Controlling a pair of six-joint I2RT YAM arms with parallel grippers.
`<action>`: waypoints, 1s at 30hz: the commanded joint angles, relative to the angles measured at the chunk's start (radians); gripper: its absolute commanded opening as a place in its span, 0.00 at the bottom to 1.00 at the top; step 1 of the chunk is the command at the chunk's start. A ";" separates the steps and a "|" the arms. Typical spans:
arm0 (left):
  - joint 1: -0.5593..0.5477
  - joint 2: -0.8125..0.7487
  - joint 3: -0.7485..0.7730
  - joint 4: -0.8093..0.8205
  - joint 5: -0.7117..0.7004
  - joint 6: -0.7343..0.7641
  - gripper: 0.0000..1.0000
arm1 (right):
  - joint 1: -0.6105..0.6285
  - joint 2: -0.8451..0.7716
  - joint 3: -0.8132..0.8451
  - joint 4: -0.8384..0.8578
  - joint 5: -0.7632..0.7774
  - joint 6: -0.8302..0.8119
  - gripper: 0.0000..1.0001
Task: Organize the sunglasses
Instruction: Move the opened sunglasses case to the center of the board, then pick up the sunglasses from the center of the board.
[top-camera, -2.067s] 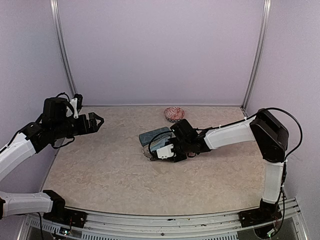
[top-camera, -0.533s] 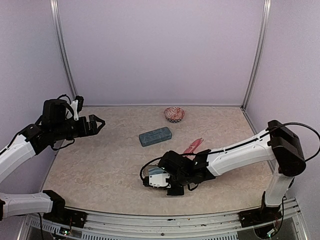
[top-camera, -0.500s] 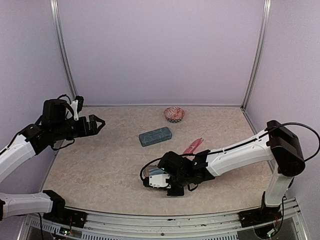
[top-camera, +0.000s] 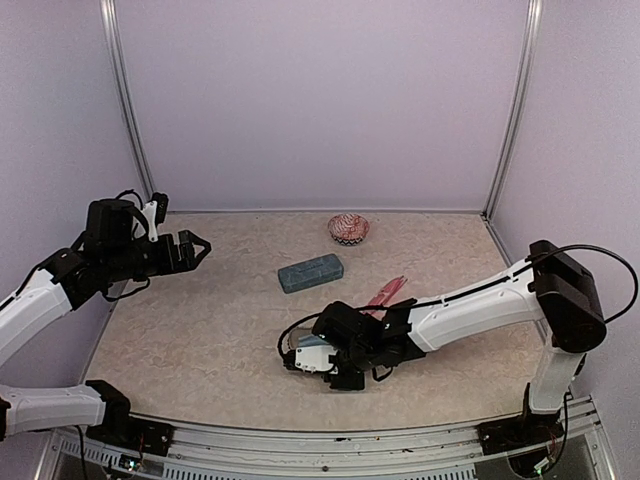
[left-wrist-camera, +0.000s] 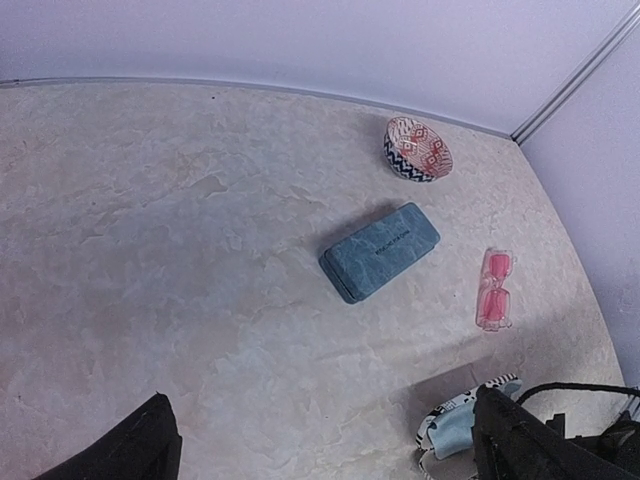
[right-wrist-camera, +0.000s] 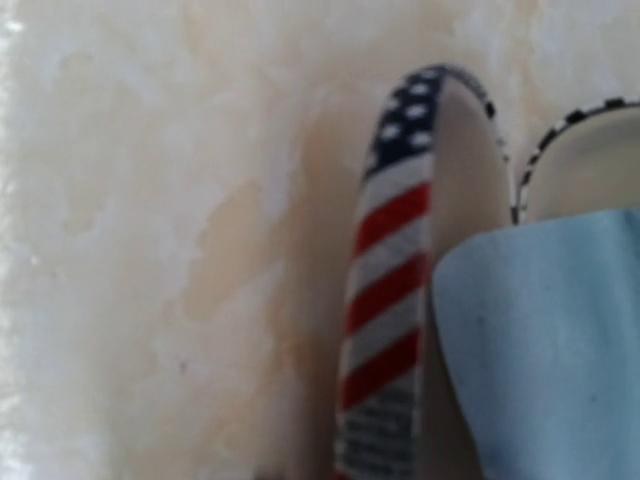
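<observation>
The slim pink sunglasses (top-camera: 385, 292) (left-wrist-camera: 495, 290) lie folded on the table, right of centre. My right gripper (top-camera: 300, 362) is low on the table in front of them, at the black-and-white pouch (left-wrist-camera: 458, 428) with a light blue cloth (right-wrist-camera: 545, 340) in it. The right wrist view shows a curved red-and-white striped, star-dotted band (right-wrist-camera: 392, 290) beside the cloth and none of the fingers. I cannot tell how the right jaws stand. The dark-framed pair is not recognisable. My left gripper (top-camera: 196, 245) (left-wrist-camera: 330, 455) hovers open at the far left, holding nothing.
A blue-teal hard case (top-camera: 311, 272) (left-wrist-camera: 380, 250) lies shut in the middle of the table. A small patterned bowl (top-camera: 348, 229) (left-wrist-camera: 417, 148) stands near the back wall. Purple walls close the back and both sides.
The right arm has swung from beside the blue case to the near middle, the pouch going with it, uncovering the pink sunglasses. In the last half second it barely shifted. The left arm stayed put.
</observation>
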 joint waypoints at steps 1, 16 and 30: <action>0.008 0.007 -0.006 0.024 0.002 -0.001 0.99 | 0.007 -0.004 0.032 -0.002 0.021 0.011 0.26; 0.008 0.006 -0.006 0.022 0.004 0.001 0.99 | 0.004 -0.090 0.067 -0.018 0.097 -0.020 0.30; 0.008 -0.001 -0.007 0.021 0.001 0.002 0.99 | -0.245 -0.259 0.057 0.060 0.315 0.282 0.33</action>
